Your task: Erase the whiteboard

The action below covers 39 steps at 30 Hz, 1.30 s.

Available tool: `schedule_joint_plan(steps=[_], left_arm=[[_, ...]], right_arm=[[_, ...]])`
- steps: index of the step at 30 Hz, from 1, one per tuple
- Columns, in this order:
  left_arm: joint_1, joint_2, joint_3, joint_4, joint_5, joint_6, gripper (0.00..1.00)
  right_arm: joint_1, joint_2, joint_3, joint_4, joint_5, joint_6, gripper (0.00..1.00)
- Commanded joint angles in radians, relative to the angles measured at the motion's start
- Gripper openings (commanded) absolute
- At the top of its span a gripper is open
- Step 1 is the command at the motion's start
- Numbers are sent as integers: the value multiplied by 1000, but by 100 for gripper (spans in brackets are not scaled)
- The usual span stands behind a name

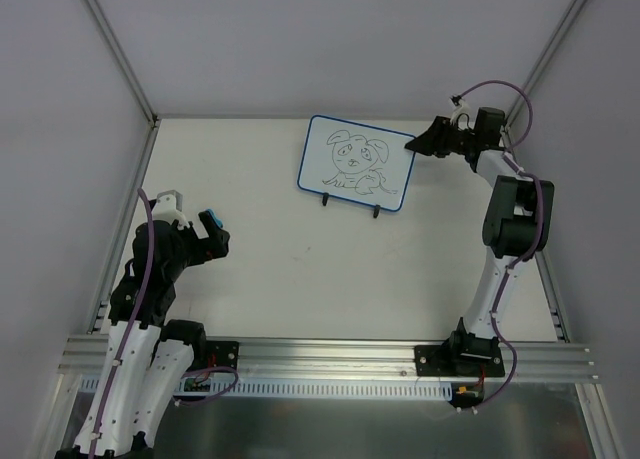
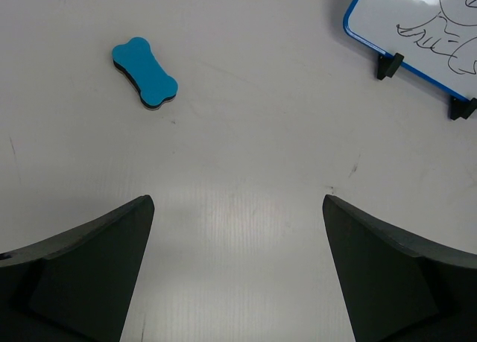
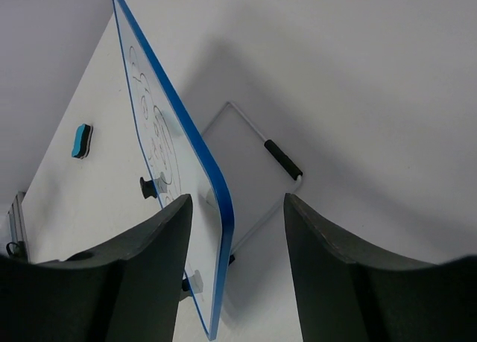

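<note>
The whiteboard (image 1: 355, 164) stands tilted on a wire stand at the back middle of the table, a black dog sketch on its face. My right gripper (image 1: 415, 146) is at its right edge. In the right wrist view the blue rim of the whiteboard (image 3: 220, 200) lies between the two fingers of the right gripper (image 3: 237, 199), nearer the left one, with a gap on the right side. The blue bone-shaped eraser (image 2: 145, 72) lies flat on the table, ahead and left of my open left gripper (image 2: 238, 200), which holds nothing. The eraser (image 1: 208, 219) sits just by the left gripper (image 1: 215, 241).
Behind the board, the stand's wire loop with a black sleeve (image 3: 284, 159) rests on the table. Black feet (image 1: 327, 200) hold the board's lower edge. White walls close in the back and sides. A metal rail (image 1: 330, 357) runs along the near edge.
</note>
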Motion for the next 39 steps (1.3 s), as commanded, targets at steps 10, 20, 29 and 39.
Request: schedule_joint_plan(steps=[10, 20, 29, 39], left_arm=[[-1, 3, 0, 44, 31, 21, 99], [-1, 3, -2, 44, 36, 21, 99], [-1, 6, -3, 46, 40, 21, 99], [1, 9, -3, 47, 42, 20, 99]], right_arm=[[-3, 39, 51, 77, -168, 32, 47], [-3, 50, 55, 83, -205, 39, 14], [-5, 21, 70, 144, -266, 110, 0], [-5, -45, 36, 546, -265, 450, 0]])
